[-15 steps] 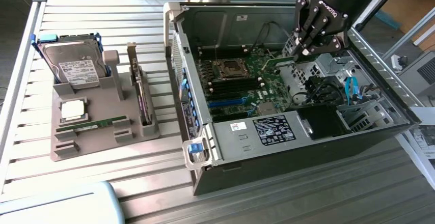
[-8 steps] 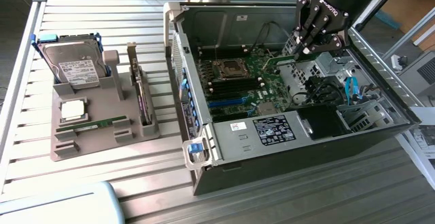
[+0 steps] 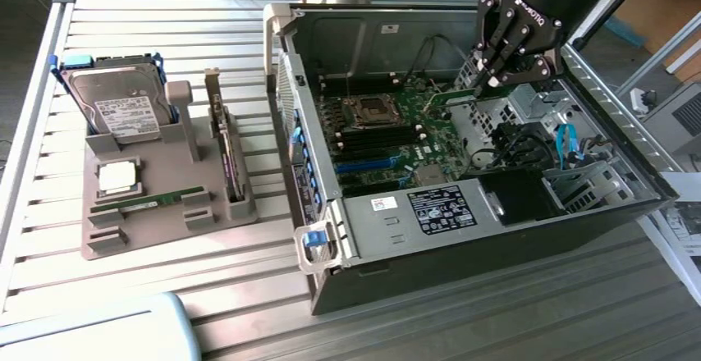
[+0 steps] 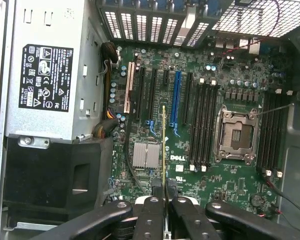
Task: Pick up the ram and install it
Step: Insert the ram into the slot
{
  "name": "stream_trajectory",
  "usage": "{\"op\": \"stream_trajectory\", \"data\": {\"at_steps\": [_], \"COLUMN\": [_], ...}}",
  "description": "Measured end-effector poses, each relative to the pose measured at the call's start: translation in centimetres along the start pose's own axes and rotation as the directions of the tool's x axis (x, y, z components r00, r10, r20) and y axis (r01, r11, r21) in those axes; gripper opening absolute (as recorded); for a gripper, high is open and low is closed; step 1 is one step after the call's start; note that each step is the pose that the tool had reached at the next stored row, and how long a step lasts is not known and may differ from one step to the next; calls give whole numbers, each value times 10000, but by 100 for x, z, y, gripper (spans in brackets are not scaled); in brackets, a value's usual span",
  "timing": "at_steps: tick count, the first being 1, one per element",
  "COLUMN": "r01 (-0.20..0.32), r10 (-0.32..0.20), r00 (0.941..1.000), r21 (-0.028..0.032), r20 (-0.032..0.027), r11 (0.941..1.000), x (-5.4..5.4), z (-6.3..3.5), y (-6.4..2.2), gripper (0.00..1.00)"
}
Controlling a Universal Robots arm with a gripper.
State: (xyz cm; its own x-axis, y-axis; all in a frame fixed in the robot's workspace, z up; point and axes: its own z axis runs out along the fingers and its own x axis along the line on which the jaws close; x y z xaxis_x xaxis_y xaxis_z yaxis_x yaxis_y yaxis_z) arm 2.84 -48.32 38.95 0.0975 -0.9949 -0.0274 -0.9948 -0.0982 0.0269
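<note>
My gripper [image 3: 490, 87] hangs inside the open computer case [image 3: 328, 271], above the motherboard [image 3: 396, 141]. It is shut on the ram [image 3: 454, 97], a thin green stick. In the wrist view the ram [image 4: 163, 145] shows edge-on, pinched between the black fingers [image 4: 151, 210] of the gripper [image 4: 164, 194]. It is held above the board, apart from it, over the area between the heatsink [image 4: 145, 156] and the black memory slots [image 4: 202, 127]. An identical ram stick [image 3: 148, 203] lies on the grey holder [image 3: 164, 189] at the exterior view's left.
The holder also carries a hard drive [image 3: 123, 105], a square silver processor chip [image 3: 118, 176] and an upright dark expansion card [image 3: 226, 152]. Inside the case are the empty CPU socket [image 4: 237, 135], the power supply [image 4: 45, 75], cables and blue connectors [image 3: 566, 143].
</note>
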Motion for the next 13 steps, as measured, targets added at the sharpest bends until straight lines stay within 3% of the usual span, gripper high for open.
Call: {"op": "stream_trajectory", "data": {"at_steps": [13], "r01": [-248], "r10": [248], "r00": [9997], "r21": [7], "r20": [5], "r11": [9997], "x": [-5], "z": [116], "y": [52], "gripper": [13]}}
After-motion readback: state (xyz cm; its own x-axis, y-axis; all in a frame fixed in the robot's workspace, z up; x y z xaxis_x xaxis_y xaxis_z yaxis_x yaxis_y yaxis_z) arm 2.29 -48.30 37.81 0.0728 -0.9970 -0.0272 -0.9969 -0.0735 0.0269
